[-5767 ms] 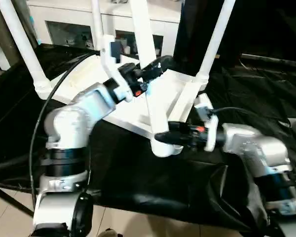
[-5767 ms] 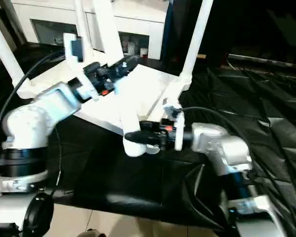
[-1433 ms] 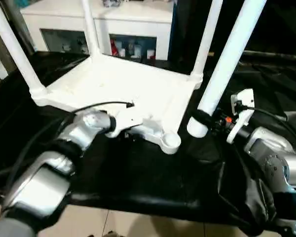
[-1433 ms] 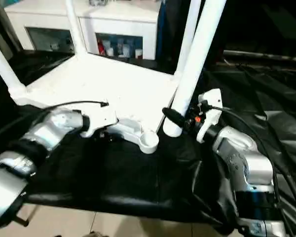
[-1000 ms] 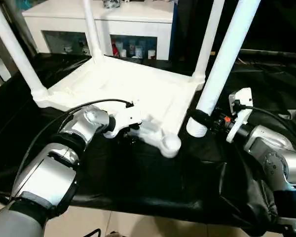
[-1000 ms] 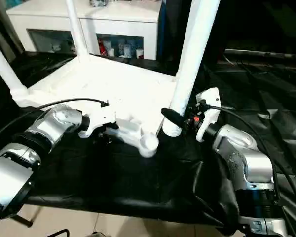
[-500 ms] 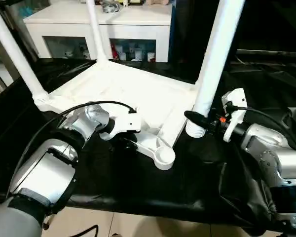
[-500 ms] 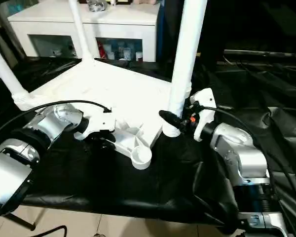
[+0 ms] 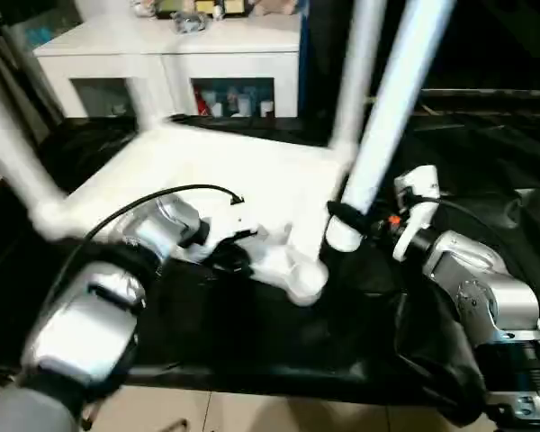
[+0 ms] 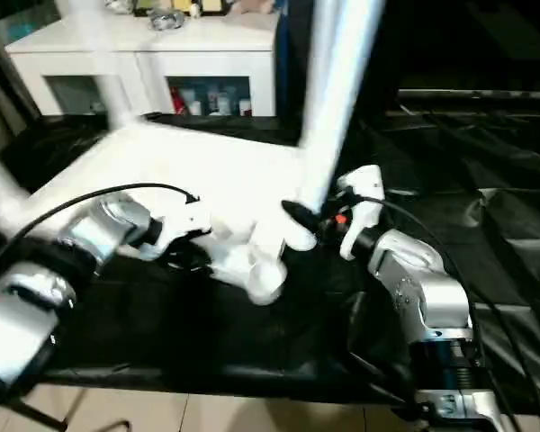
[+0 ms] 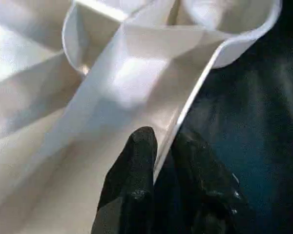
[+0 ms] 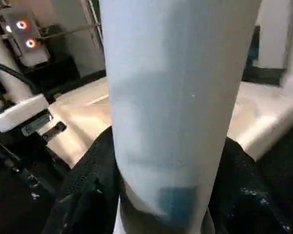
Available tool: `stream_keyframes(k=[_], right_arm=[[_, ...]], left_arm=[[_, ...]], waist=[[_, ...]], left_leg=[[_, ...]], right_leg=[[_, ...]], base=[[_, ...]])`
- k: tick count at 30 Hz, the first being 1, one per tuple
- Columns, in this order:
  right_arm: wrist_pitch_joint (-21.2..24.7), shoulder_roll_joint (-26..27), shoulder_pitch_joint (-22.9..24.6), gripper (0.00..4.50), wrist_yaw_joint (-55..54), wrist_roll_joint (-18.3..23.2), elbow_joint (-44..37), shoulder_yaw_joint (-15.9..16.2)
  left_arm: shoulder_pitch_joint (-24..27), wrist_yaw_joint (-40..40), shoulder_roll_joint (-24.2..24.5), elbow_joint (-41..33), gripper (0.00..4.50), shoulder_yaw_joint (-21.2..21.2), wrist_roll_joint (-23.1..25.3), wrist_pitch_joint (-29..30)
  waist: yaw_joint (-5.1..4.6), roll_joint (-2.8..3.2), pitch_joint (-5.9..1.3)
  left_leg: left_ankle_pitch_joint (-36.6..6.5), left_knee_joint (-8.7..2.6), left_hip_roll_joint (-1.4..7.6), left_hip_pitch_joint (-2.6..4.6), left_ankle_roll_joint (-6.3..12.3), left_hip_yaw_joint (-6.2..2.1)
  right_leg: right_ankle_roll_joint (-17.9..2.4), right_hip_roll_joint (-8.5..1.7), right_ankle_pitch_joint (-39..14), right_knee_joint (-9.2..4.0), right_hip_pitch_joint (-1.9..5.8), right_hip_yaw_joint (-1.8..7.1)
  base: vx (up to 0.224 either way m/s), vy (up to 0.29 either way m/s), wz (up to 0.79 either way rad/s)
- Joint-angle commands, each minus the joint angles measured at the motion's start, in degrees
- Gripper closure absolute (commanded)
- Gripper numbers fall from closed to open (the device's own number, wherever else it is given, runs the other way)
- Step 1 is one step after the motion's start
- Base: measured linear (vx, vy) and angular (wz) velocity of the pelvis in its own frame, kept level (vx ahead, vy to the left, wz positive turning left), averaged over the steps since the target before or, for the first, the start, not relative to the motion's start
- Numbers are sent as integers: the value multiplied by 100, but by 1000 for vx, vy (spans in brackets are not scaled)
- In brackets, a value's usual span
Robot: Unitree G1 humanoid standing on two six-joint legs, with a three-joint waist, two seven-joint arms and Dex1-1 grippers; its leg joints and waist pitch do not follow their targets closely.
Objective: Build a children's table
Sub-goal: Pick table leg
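The white tabletop (image 9: 216,180) lies upside down on a black cloth. Its near corner socket (image 9: 304,283) is round and holds nothing. Three legs stand upright in the other corners, one at the left (image 9: 13,153), one at the back left and one at the back right (image 9: 355,72). My left gripper (image 11: 163,144) is shut on the tabletop's thin near rim, beside that socket. My right gripper (image 9: 346,220) is shut on a loose leg (image 12: 176,97). This leg leans to the right at its top, and its lower end hangs just right of and above the empty socket.
A white cabinet (image 9: 162,54) with glass doors stands behind the table. The black cloth (image 9: 252,351) covers the work surface and falls in folds at the right. A black cable (image 9: 153,202) loops over my left forearm. Pale floor (image 9: 252,414) shows at the near edge.
My left gripper's fingers have closed on the tabletop's near rim. The right gripper still holds the leg by the near corner. The whole view has shifted.
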Motion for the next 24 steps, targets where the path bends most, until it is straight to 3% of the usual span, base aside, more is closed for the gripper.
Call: stream_keyframes(k=[1, 3, 4, 6, 7, 9, 10, 12, 15, 17, 24], right_arm=[[65, 2, 28, 257, -37, 41, -12, 0], [77, -16, 37, 257, -16, 15, 13, 30], [75, -19, 36, 257, -12, 9, 18, 35], [60, -28, 22, 257, 3, -11, 45, 48], [34, -43, -8, 257, 22, -32, 98, 58], [-5, -69, -36, 257, 43, -76, 153, 82], [-5, -69, -36, 257, 43, -76, 153, 82], [-130, -156, -108, 257, 113, -198, 275, 154], [-143, -179, -136, 257, 146, -199, 289, 160], [-101, -230, -167, 257, 207, -144, 215, 152], [-29, -333, -170, 257, 384, -55, 107, 137]], left_arm=[[356, 196, -7, -471, 399, 252, -313, 402], [632, 173, 14, -897, 406, 204, -322, -163], [674, 161, 24, -946, 428, 185, -307, -280], [824, 115, 70, -1108, 438, 101, -227, -636], [1031, 86, 128, -1358, 441, -1, -133, -940], [1179, 142, 141, -1603, 446, -31, -99, -848], [1179, 142, 141, -1603, 449, -31, -99, -848], [1348, 630, 147, -1804, 450, -115, 127, -1194], [1325, 861, 124, -1732, 415, -96, 184, -1532], [1247, 713, 35, -1786, 398, 49, -56, -1692], [1119, 88, -10, -1795, 344, 82, -436, -1704]], waist=[[81, -142, -371], [95, -116, -369], [106, -141, -377], [128, -125, -382], [141, -202, -371], [151, -218, -370], [181, -176, -360], [207, -229, -350], [224, -218, -336], [216, -216, -327], [214, -261, -337]], left_leg=[[-1248, -357, 230, 85, 291, -170], [-1223, -368, 247, 76, 322, -179], [-1176, -380, 258, 72, 355, -178], [-1193, -384, 270, 88, 333, -186], [-1166, -403, 277, 74, 316, -177], [-1127, -409, 280, 63, 312, -173], [-1133, -406, 285, 84, 275, -164], [-1176, -419, 299, 87, 243, -165], [-1301, -423, 285, 103, 186, -165], [-1385, -441, 292, 105, 125, -170], [-1209, -426, 288, 93, 163, -148]], right_leg=[[-1282, -426, -1788, -502, 284, 200], [-1238, -426, -1774, -514, 273, 205], [-1133, -414, -1768, -512, 259, 209], [-1086, -416, -1759, -515, 243, 211], [-1054, -414, -1692, -499, 244, 218], [-1044, -423, -1660, -486, 245, 228], [-1054, -431, -1696, -491, 217, 236], [-1016, -433, -1758, -485, 218, 244], [-884, -430, -2023, -528, 201, 246], [-859, -431, -2083, -529, 198, 252], [-1036, -436, -1613, -485, 215, 268]], base=[[0, 0, 0], [0, 0, 0], [0, 0, 0], [0, 0, 0], [0, 0, 0], [0, 0, 0], [0, 0, 0], [0, 0, 0], [0, 0, 0], [0, 0, 0], [0, 0, 0]])
